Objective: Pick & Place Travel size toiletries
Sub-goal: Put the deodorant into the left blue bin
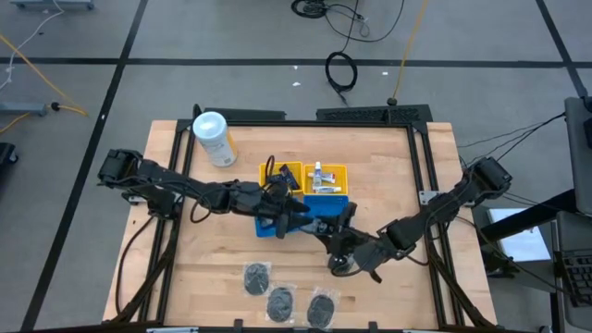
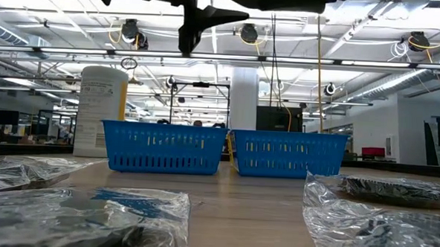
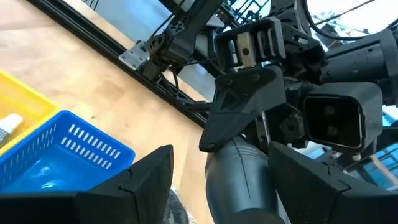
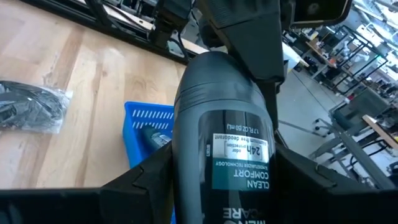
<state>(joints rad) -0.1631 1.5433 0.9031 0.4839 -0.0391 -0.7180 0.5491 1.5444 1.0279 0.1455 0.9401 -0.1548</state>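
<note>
A dark grey deodorant bottle (image 4: pixel 224 124) with a teal label hangs over the blue trays (image 1: pixel 326 205) at mid-table. My right gripper (image 4: pixel 224 158), reaching in from the table's right, is shut on it. My left gripper (image 3: pixel 221 155) comes from the left and is open. Its fingers stand on either side of the bottle's rounded end (image 3: pixel 239 177), with a gap showing on one side. Small white tubes (image 1: pixel 323 176) lie in a yellow tray (image 1: pixel 340 170). Three grey wrapped pieces (image 1: pixel 280 301) lie on the table near the front edge. My right gripper pinches the bottle's body by its two sides (image 4: pixel 186 162) between its two fingers. The fingers come almost level from the table's right and lie along the bottle. The rounded end (image 4: pixel 214 68) points away from them toward the left gripper. The bottle is lifted clear above a blue tray (image 4: pixel 149 118).
A tall white canister (image 1: pixel 213 139) with a yellow label stands at the back left. Two yellow trays (image 1: pixel 280 171) sit behind the two blue trays (image 2: pixel 163 147). A black frame (image 1: pixel 421 148) borders the wooden tabletop. Bare wood lies on the left and right sides.
</note>
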